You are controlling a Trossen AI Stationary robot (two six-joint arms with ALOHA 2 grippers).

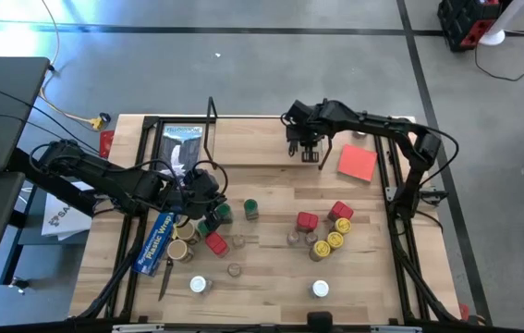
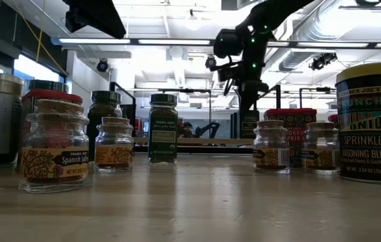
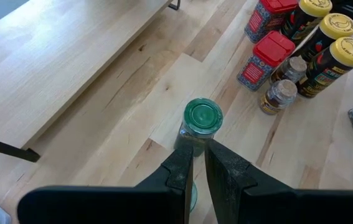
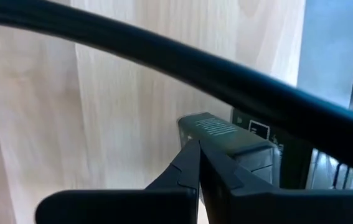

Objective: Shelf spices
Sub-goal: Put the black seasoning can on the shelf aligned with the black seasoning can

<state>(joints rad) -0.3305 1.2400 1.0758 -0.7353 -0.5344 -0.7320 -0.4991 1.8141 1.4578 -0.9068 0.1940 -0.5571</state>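
The right claw (image 1: 309,154) is hovering over the shelf (image 1: 252,143), the light-wood board at the far side of the tabletop (image 1: 271,277). Its fingers are pressed together with nothing between them. In the right wrist view the closed tips (image 4: 196,163) are pointing at a dark boxy tin (image 4: 226,142) sitting on the shelf board, just beyond them; whether they are touching it cannot be told.

The left claw (image 1: 204,196) is reaching in from the left side of the tabletop, above the spices in front of the shelf. Its fingers (image 3: 179,171) are standing nearly closed, a thin gap between them, gripping nothing. Just ahead of them a green-lidded jar (image 3: 201,121) is standing upright on the tabletop.

Most spices are sitting on the tabletop in front of the shelf. A right-hand cluster is holding red tins (image 1: 308,221) and yellow-lidded jars (image 1: 334,240) packed close together. A left-hand cluster is crowding beside the blue wrap box (image 1: 158,239), with another red tin (image 1: 216,243) among it. Two white-lidded jars (image 1: 199,285) are standing apart near the front edge. A red sheet (image 1: 358,163) is lying at the shelf's right end.
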